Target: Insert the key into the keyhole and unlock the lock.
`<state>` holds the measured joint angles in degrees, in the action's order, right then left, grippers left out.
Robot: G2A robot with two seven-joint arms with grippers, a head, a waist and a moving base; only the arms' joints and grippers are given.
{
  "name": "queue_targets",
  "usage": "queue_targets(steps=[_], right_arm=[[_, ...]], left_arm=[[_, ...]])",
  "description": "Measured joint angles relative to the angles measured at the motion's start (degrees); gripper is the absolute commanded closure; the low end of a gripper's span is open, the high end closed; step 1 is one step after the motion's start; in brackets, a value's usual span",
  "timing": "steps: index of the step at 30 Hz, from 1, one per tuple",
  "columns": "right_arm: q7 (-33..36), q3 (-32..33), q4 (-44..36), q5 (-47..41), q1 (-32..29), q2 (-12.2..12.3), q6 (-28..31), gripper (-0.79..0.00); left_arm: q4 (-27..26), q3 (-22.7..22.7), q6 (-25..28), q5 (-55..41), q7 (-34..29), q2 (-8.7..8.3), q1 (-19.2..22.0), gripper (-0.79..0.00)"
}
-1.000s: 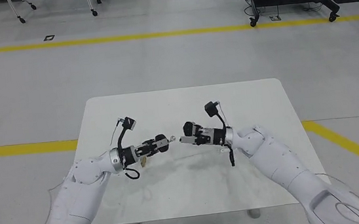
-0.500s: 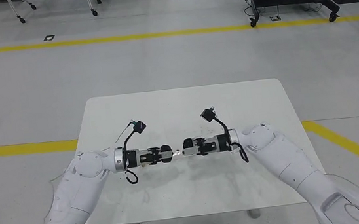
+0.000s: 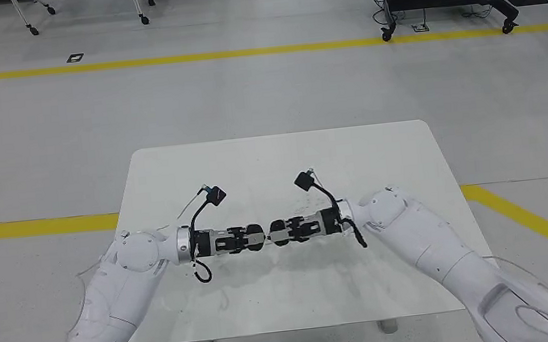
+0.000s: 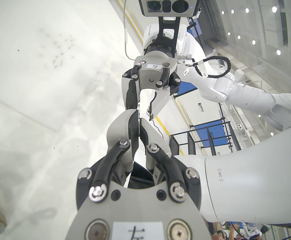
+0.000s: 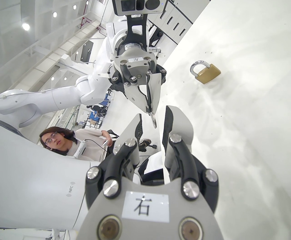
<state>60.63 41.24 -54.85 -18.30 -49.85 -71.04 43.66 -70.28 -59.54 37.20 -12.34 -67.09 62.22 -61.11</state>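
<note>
Handover of the key (image 5: 154, 121) is judged to be the step in hand. The key is pinched at one end between the closed fingertips of the left gripper (image 5: 149, 109), and its free end is held out between the spread jaws of the right gripper (image 4: 143, 111), by which nothing is gripped yet. For a clean transfer, the right jaws should be closed squarely on the key's flat faces before the left grip is released. The padlock (image 5: 206, 73) is seen lying flat on the table (image 5: 238, 113), well apart from both grippers and the key.
</note>
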Motion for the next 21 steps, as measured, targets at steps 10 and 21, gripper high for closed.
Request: queue_targets(steps=[10,21], right_arm=[[-0.6,-2.2,2.0,-2.3,1.4,-0.3,0.6,0.0],[-0.8,-4.9,0.7,-5.8,2.1,0.4,0.8,0.0]], left_arm=[[0.4,1.4,0.1,-1.8,0.1,-0.58,0.7,0.0],[1.4,2.1,0.6,-3.1,1.3,-0.92,1.2,-0.785]])
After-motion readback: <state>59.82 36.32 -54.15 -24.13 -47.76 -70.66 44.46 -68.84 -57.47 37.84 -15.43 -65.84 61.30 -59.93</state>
